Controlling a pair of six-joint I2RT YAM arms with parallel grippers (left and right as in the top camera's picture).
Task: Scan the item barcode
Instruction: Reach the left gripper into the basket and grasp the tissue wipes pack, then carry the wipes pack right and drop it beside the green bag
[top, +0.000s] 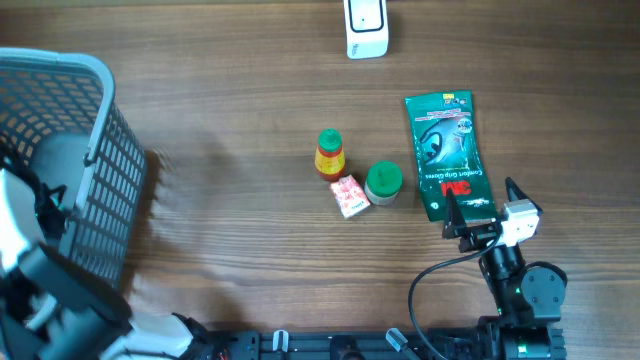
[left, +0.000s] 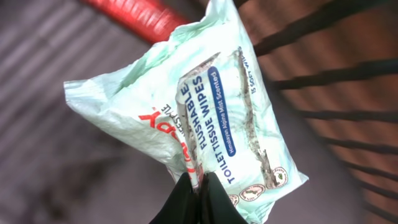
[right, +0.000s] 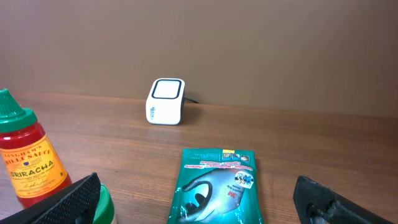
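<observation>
**A:** What has the left gripper (left: 199, 186) got?

**B:** Its jaws are pressed together on a pack of flushable wipes (left: 205, 106), a thin pinch on the film near one corner. The pack is down inside the basket (left: 329, 74) at the left of the table (top: 230, 250), with a red item (left: 134, 15) beyond it.

**A:** So the step is lifting it out?

**B:** I'd judge so. The grip is on loose wrapper, so the pack may swing or slip. Lift slowly and straight up, clear of the basket wall, before heading across.

**A:** Across to where?

**B:** The scanner (top: 366, 25) stands at the far edge of the table, well apart from the basket. No barcode shows on the printed face in view, so it is probably on the other side. The pack will need turning until that side meets the scanner window.

**A:** And the right gripper (top: 472, 218)?

**B:** Spread wide and holding nothing, at the near end of the green glove packet (top: 448, 150). The sriracha bottle (top: 330, 153), green-lidded jar (top: 384, 180) and small box (top: 350, 195) stand clustered mid-table, so carry the pack high over them and nothing gets knocked
</observation>
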